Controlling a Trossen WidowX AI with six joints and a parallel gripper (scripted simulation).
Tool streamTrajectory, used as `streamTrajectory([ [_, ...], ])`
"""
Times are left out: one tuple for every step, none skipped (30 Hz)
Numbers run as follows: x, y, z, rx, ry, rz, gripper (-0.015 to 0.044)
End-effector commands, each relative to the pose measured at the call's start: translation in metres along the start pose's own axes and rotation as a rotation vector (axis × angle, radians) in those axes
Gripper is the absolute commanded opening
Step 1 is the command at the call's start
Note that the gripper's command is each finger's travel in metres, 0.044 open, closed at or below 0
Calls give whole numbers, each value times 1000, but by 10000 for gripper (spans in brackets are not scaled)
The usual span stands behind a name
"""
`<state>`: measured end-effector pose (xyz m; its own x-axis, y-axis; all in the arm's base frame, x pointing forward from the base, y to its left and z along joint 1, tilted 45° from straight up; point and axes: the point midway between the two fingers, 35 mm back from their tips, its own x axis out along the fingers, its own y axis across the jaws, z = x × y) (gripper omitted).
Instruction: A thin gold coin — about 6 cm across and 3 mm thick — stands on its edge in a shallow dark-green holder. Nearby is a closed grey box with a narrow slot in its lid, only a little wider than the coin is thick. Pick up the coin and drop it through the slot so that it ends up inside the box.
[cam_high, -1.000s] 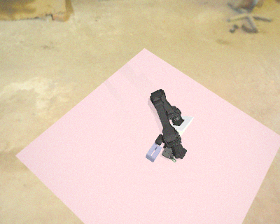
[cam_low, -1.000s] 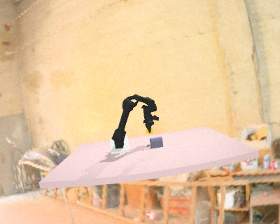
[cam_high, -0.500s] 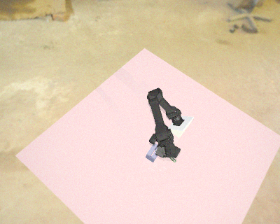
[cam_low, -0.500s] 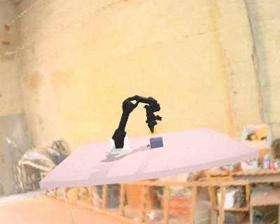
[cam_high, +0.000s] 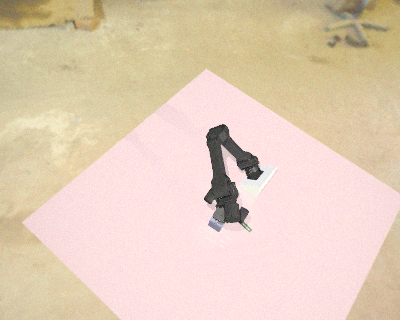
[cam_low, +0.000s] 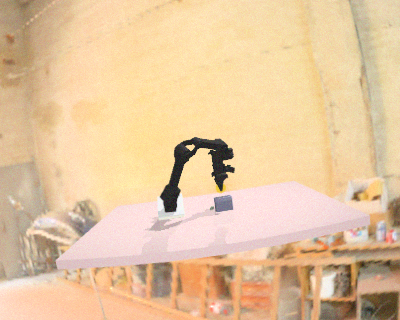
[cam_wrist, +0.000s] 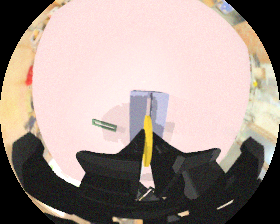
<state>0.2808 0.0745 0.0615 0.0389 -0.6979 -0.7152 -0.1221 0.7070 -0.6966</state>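
Note:
The gold coin (cam_wrist: 148, 131) (cam_low: 221, 188) is edge-on between the fingertips of my gripper (cam_wrist: 145, 132) (cam_low: 220, 187), which is shut on it and holds it above the box. The grey box (cam_wrist: 138, 111) (cam_low: 224, 203) (cam_high: 216, 224) stands on the table. In the wrist view the far part of its slot runs roughly in line with the coin; the coin and fingers hide its near part. In the top view the arm covers the coin and part of the box. The dark-green holder (cam_wrist: 104, 125) (cam_high: 246, 227) is empty, left of the box in the wrist view.
The pink table top (cam_high: 150, 200) (cam_low: 280, 215) bears the box and holder. The arm's white base plate (cam_high: 256, 189) (cam_low: 171, 216) stands at one side. The holder lies a short way from the box.

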Motion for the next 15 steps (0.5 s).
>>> streamTrajectory([
  [-1, -4, 2, 1, -3, -2, 4],
  [0, -3, 1, 0, -2, -1, 0],
  [0, -1, 1, 0, -1, -1, 0],
  [0, 0, 0, 0, 0, 0, 0],
  [0, 0, 0, 0, 0, 0, 0],
  [0, 0, 0, 0, 0, 0, 0],
  [0, 0, 0, 0, 0, 0, 0],
  [0, 0, 0, 0, 0, 0, 0],
  [0, 0, 0, 0, 0, 0, 0],
  [0, 0, 0, 0, 0, 0, 0],
  [0, 0, 0, 0, 0, 0, 0],
  [0, 0, 0, 0, 0, 0, 0],
  [0, -1, 0, 0, 0, 0, 0],
  [0, -1, 0, 0, 0, 0, 0],
  [0, -2, 1, 1, 0, 0, 0],
])
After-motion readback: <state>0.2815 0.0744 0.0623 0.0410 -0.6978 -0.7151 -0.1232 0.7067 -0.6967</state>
